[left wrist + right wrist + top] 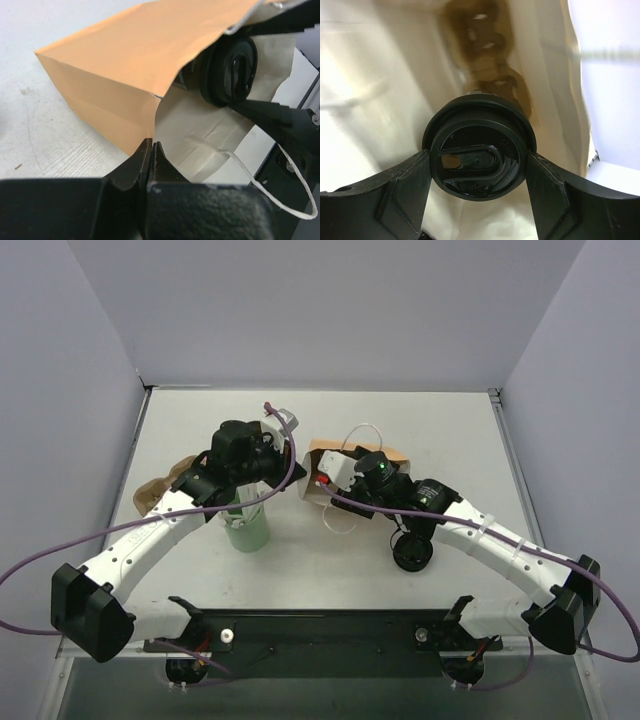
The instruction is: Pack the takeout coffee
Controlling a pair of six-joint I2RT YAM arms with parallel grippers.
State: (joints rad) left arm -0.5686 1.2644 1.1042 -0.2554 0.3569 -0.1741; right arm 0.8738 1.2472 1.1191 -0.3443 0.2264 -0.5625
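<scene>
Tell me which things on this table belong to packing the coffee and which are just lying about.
For the job:
- paper bag, its edge pinched by the left fingers
- black lidded cup, held inside it by the right fingers

Lying about:
- green cup
- black round piece by the right arm
- brown paper at the left

The left arm [150, 535] is being stretched forward and inward from its base, with the wrist angled toward the middle. The left gripper [151, 147] is being held with its jaws pressed tight together on the edge of the paper bag [130, 65]. The right arm [500, 540] is being reached inward from the right. The right gripper [477, 156] is being held with its jaws spread wide, clasping both sides of the takeout coffee [479, 117].
</scene>
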